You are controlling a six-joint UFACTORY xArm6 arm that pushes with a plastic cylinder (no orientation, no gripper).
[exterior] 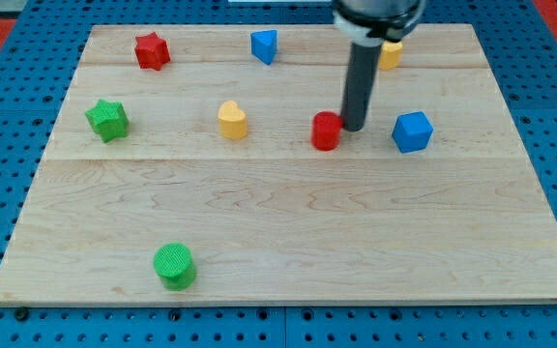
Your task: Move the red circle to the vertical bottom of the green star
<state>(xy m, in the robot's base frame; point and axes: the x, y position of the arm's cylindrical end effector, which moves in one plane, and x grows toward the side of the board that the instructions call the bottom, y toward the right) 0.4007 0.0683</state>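
Observation:
The red circle lies on the wooden board a little right of centre, in the upper half. The green star lies far to the view's left at about the same height. My tip rests right against the red circle's right side. The dark rod rises from there toward the view's top.
A yellow heart lies between the red circle and the green star. A blue cube sits right of my tip. A red star, a blue block and a yellow block lie along the top. A green circle lies at bottom left.

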